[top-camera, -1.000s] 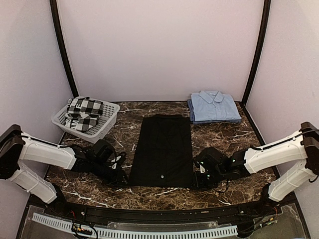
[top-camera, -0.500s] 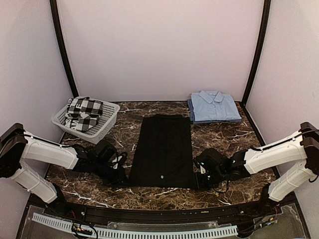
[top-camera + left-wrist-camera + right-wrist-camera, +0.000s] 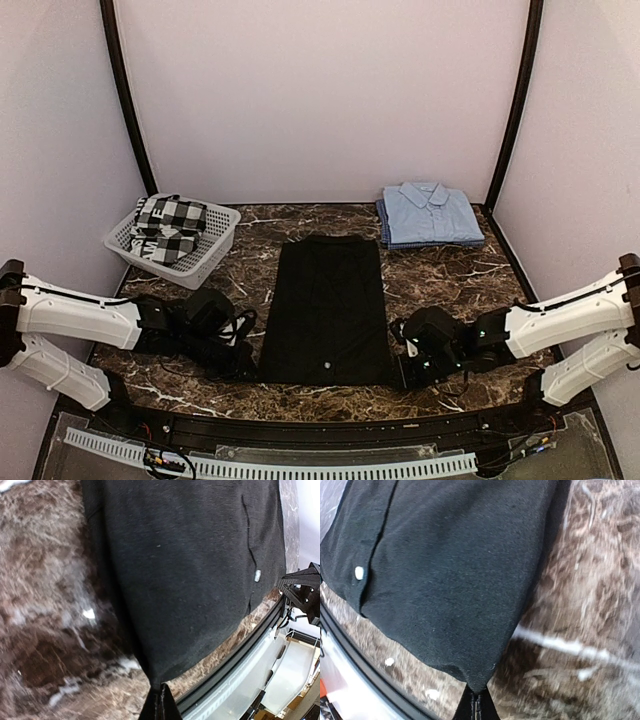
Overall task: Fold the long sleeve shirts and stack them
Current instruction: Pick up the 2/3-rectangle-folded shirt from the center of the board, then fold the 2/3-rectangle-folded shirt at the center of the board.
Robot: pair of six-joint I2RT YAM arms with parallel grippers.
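Black shirt point(image 3: 328, 310) pinched at both near corners
Left gripper point(image 3: 160, 704) and right gripper point(image 3: 476, 703) each clamp a hem corner; the shirt lies flat between them, the folded light blue shirt point(image 3: 430, 214) far beyond the right gripper.

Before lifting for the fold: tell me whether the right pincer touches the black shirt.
Touching. The right wrist view shows the right pincer shut on a corner of the black shirt, pinching the cloth.

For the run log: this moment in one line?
left hand: shut on black shirt, near-left corner | right hand: shut on near-right corner | blue shirt: folded
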